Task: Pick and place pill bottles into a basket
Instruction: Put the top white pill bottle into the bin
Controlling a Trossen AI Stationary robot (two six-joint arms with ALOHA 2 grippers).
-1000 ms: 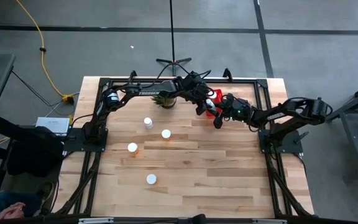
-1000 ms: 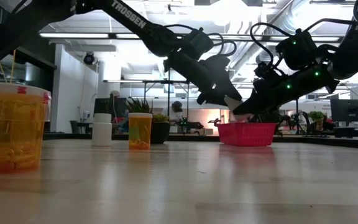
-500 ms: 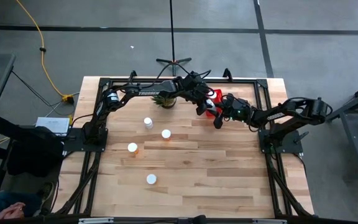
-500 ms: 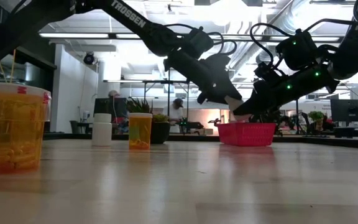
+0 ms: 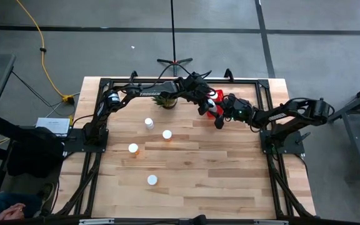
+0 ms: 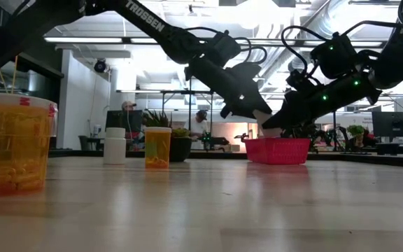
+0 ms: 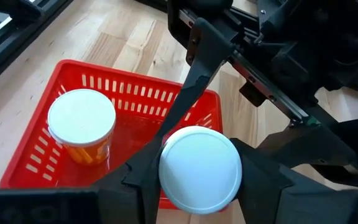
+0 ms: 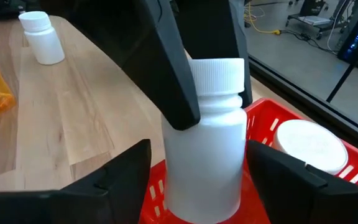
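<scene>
Since the earlier frame the right pincer (image 8: pixel 197 180) has spread its fingers and stands released beside the white bottle (image 8: pixel 207 134); little else has shifted. The left pincer (image 7: pixel 201 171) grips that bottle by its cap, over the red basket (image 7: pixel 135 93), which holds an orange pill bottle (image 7: pixel 81 124). "TROSSEN" reads on the left arm (image 6: pixel 145 15), reaching across the counter (image 5: pixel 192 169). Four bottles (image 5: pixel 149 124) stand mid-counter.

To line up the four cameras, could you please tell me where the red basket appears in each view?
High view: basket at the table's far edge, mostly hidden under both grippers.
Low view: basket right of centre, far back.
Left wrist view: basket fills the left-centre.
Right wrist view: its rim behind the white bottle.
Shared landmark: that white bottle.
</scene>
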